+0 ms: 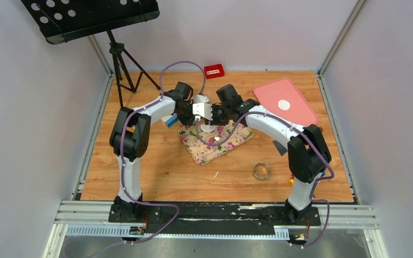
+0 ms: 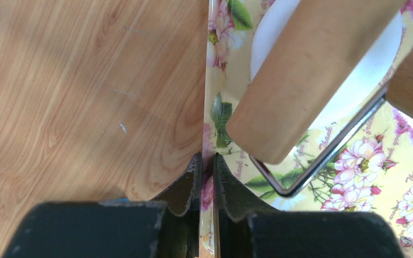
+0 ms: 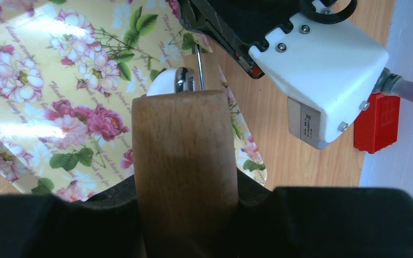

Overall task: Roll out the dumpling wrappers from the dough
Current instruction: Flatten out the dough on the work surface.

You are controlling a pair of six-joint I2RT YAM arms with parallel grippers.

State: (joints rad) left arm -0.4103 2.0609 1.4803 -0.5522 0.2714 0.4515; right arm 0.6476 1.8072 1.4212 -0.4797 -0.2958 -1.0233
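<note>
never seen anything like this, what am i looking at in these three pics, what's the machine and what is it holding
These are two robot arms bolted at the near edge of a wooden table. The wide picture comes from a fixed camera above and behind them. The other two come from a small camera on each wrist, so that arm's own fingers fill the bottom of the view.

The left gripper pinches the edge of a floral mat. The right gripper grips a wooden rolling pin, which lies over white dough on the mat.

Also on the table are a pink tray with one round dumpling wrapper, a metal ring cutter and a small red block.
</note>
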